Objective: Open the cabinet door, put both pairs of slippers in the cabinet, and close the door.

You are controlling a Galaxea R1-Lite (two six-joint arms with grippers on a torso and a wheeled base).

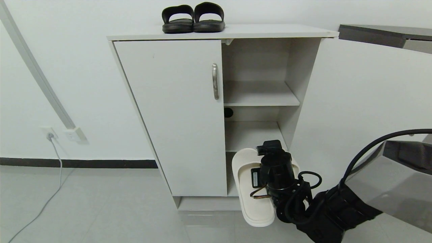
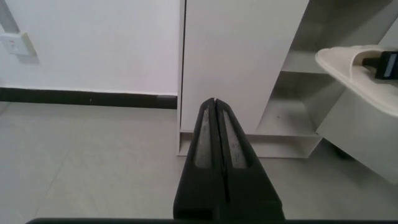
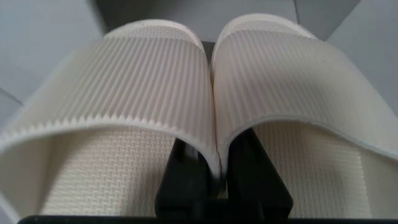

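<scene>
Right hand pinches both white slippers together before open cabinet.

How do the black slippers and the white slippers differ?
Colour: the black slippers are dark, the white slippers cream. Support: the black slippers rest on the cabinet top; the white slippers hang in the right claw, pinched together. Height: black slippers high, white slippers low before the open compartment. Shared: open-toed slides, paired side by side, neither on a shelf yet.
</scene>
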